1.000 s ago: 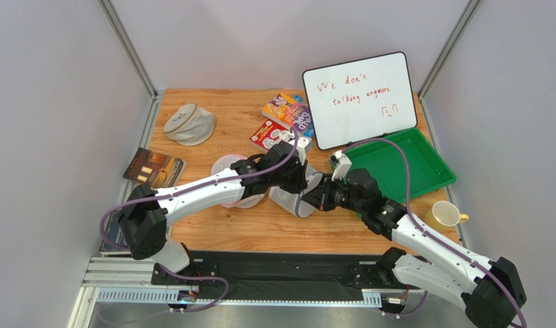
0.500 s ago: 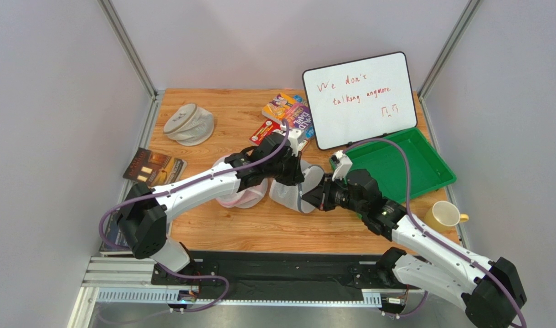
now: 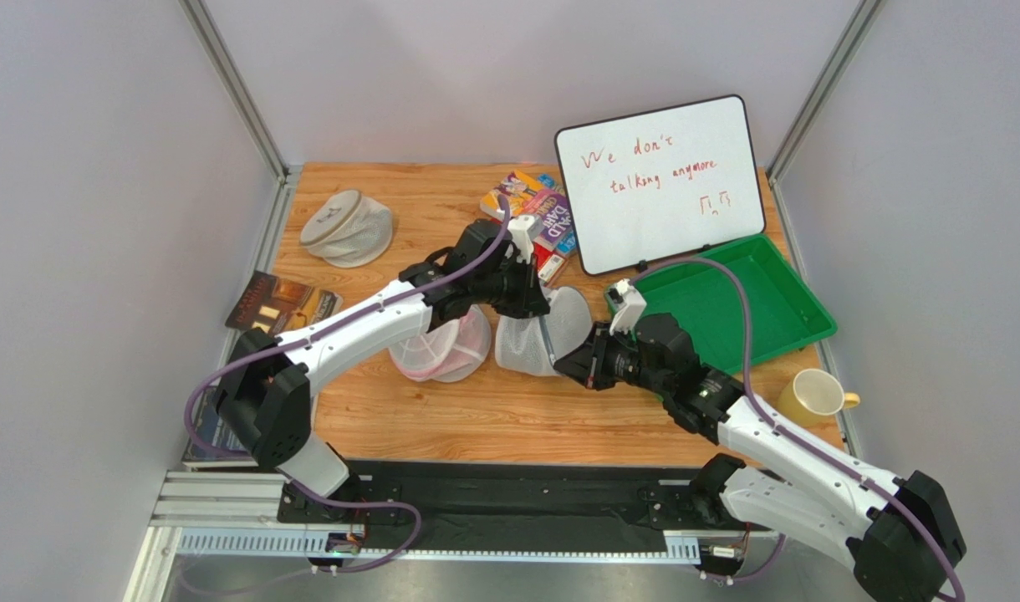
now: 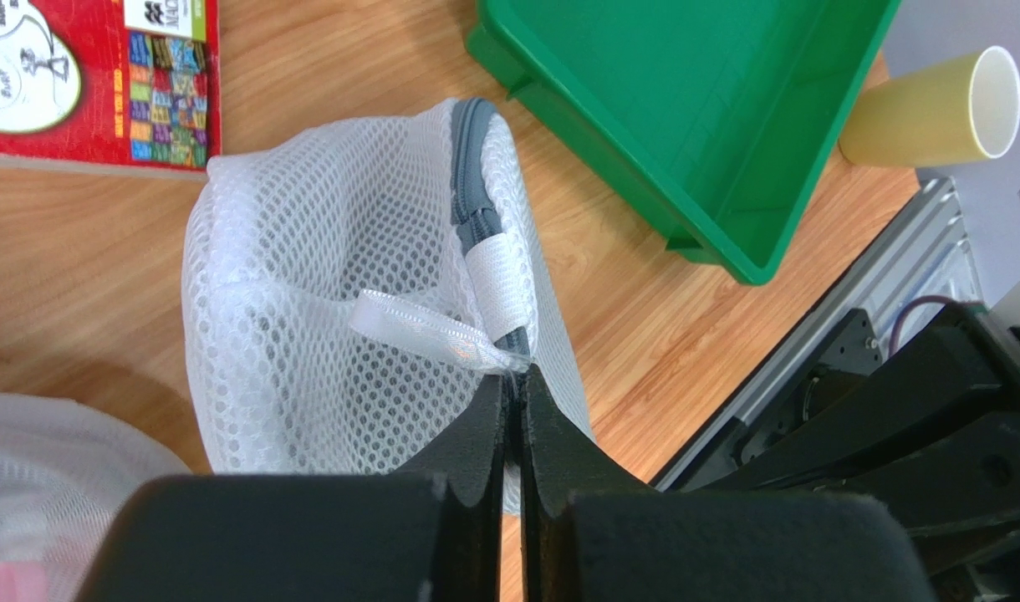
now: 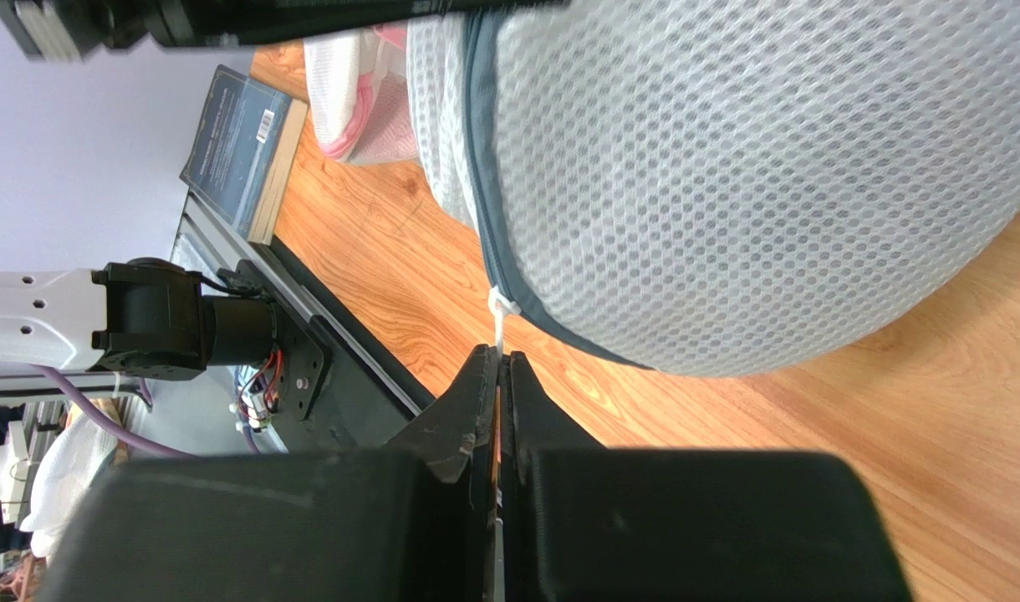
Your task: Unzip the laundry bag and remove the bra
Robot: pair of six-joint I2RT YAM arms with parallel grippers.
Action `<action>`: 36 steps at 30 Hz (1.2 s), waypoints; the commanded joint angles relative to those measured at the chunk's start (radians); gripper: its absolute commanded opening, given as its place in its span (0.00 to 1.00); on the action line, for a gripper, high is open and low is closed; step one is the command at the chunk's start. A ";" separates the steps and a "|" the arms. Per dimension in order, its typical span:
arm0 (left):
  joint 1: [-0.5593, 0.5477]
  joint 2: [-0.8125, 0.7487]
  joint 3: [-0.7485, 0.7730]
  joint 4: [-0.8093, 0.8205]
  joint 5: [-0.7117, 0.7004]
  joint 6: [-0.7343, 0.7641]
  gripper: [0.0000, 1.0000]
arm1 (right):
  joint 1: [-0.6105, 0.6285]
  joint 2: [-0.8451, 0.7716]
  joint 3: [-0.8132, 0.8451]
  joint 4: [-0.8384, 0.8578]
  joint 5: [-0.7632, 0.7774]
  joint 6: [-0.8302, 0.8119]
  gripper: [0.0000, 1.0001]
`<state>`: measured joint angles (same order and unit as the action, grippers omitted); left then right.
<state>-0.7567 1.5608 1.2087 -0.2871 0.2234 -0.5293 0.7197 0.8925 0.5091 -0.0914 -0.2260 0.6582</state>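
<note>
Laundry bag [image 3: 524, 346] farther back now

I can't see inside the laundry bag [image 4: 333, 282] (mesh too dense from here); the red box [image 4: 91, 78] at eleven o'clock runs off frame.

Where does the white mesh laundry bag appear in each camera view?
Top external: laundry bag mid-table, right of the pink-tinted mesh bag.
Left wrist: laundry bag centre-left.
Right wrist: laundry bag upper right.
Shared landmark: the pink-tinted mesh bag, visible in all three.
</note>
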 commanded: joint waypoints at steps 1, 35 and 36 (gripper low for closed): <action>0.034 0.039 0.081 0.045 0.024 0.028 0.00 | 0.010 -0.009 -0.011 0.010 -0.027 0.011 0.00; -0.079 -0.243 -0.135 -0.024 -0.078 0.038 0.72 | 0.035 0.132 0.140 0.081 -0.012 0.029 0.00; -0.081 -0.237 -0.136 -0.011 -0.058 0.034 0.72 | 0.038 0.131 0.140 0.079 -0.012 0.031 0.00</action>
<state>-0.8356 1.3281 1.0908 -0.3542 0.1295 -0.4606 0.7460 1.0218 0.5945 -0.0685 -0.2302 0.6880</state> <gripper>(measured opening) 0.727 0.004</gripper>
